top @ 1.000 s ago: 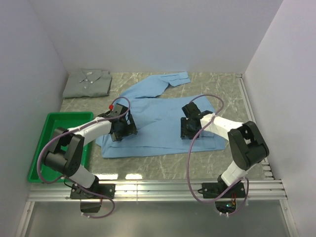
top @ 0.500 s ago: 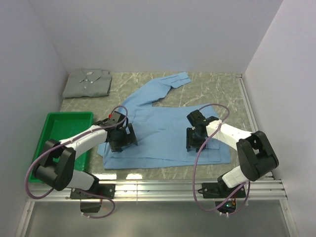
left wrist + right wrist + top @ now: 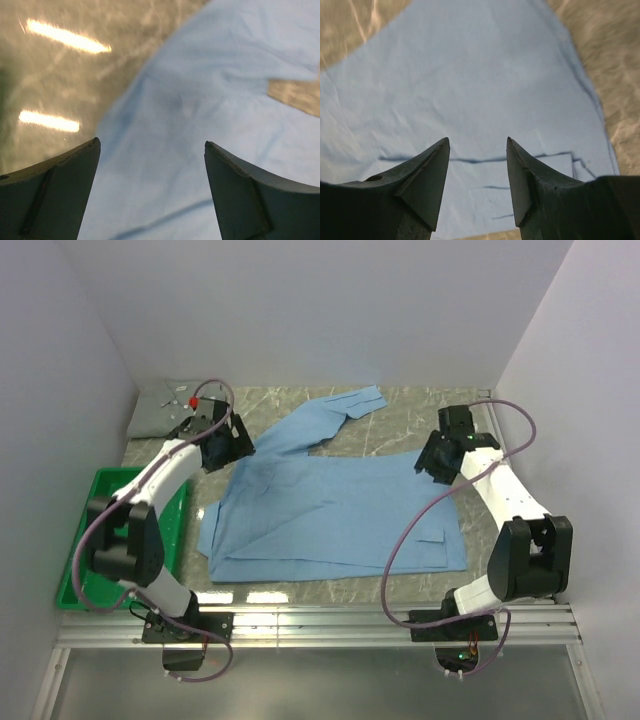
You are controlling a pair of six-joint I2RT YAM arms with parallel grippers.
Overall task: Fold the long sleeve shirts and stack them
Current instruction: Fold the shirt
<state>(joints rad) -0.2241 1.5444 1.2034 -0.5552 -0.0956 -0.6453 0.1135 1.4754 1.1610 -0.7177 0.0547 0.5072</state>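
Green tray at 8 o'clock, with the left arm crossing above it. Blue shirt lies flat mid-table, long axis 9 to 3 o'clock, one sleeve reaching toward 12. Grey shirt sits folded at 10 o'clock. We note left gripper and right gripper both have jaws apart, over blue cloth.

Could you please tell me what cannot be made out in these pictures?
- Grey-green shirt: top view, left arm covers its right part.
- Green tray: top view, left arm hides part of its floor.
- Light blue shirt: left wrist view is blurred; both wrist views crop it.
- Left gripper, right gripper: top view, too small to see whether either touches cloth.
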